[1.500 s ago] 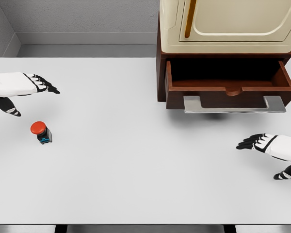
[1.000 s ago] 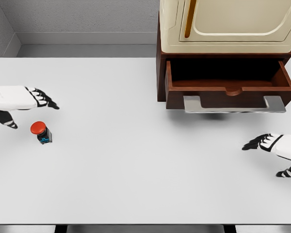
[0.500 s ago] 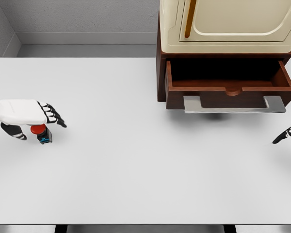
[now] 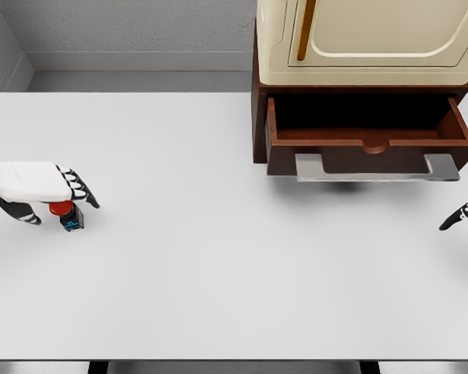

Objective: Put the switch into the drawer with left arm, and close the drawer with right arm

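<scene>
Near the left edge of the plain white table (image 4: 218, 257), the left robot hand (image 4: 51, 187) has come down from above and behind the small red-capped push-button switch with a dark base (image 4: 67, 213) and now sits directly over it, covering only the upper edge of the red cap; half a second ago it was in almost the same spot, so the approach looks finished and the grasp seems to be forming. Its fingers (image 4: 82, 189) point right and slightly down, loosely spread, with the thumb tucked below the wrist on the switch's left; whether any finger actually touches the cap cannot be told, since the palm hides the contact. The switch stands on the table, not lifted, well apart from the open dark-brown wooden drawer with a grey metal handle (image 4: 374, 152) at the far right corner. The right robot hand (image 4: 466, 214) has withdrawn to the right edge, cut off there, so only dark fingertips show and its pose is unclear.
</scene>
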`<state>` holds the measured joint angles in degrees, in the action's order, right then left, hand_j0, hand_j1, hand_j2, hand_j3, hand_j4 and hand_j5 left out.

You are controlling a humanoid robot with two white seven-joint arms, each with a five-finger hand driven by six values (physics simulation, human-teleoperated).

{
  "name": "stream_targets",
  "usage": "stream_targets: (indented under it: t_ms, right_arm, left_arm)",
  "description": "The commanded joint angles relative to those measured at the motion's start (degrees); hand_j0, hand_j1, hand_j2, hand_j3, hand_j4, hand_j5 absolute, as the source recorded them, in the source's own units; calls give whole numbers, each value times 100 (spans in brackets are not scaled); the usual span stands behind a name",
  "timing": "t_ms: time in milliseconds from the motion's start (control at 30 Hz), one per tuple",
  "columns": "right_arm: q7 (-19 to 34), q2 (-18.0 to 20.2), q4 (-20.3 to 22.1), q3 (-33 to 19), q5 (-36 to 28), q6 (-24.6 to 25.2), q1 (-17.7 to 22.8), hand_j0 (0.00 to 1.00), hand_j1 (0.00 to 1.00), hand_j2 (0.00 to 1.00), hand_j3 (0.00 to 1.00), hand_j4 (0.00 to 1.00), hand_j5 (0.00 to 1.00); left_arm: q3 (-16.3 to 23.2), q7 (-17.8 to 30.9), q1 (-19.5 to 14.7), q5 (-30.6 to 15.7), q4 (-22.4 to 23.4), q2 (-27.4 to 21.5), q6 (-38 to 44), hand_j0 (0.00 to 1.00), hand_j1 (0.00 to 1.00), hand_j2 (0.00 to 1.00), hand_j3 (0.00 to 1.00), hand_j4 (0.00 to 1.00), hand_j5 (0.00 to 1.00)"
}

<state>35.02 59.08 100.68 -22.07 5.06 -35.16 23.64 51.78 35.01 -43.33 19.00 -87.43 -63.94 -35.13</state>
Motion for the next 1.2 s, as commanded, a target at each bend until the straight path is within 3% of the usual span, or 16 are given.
stream_targets:
  t_ms: [0,267,433,667,1000,1167]
  right_arm:
    - [-2,7,5,1,-40,16,-9,59,59,59,59,59,59]
    - [-2,77,-4,150,-40,16,-149,51,51,51,51,51,51]
    - [-2,86,5,185,-40,16,-246,57,57,57,57,57,57]
    - [-2,86,5,326,-40,16,-369,57,57,57,57,57,57]
    - [-2,165,5,484,-145,16,-501,57,57,57,57,57,57]
    - [-2,227,5,423,-216,16,-501,57,57,57,57,57,57]
  left_arm:
    - [-1,-1,0,34,16,-4,13,82,82,82,82,82,82]
    - [7,-1,9,52,-2,-4,13,75,75,75,75,75,75]
    - [7,-1,9,51,-20,-22,13,75,75,75,75,75,75]
    - [51,-1,18,51,-55,-22,13,69,69,69,69,69,69]
    - [51,-1,18,51,-63,-13,13,39,39,39,39,39,39]
    - [60,-1,9,51,-99,-4,13,35,35,35,35,35,35]
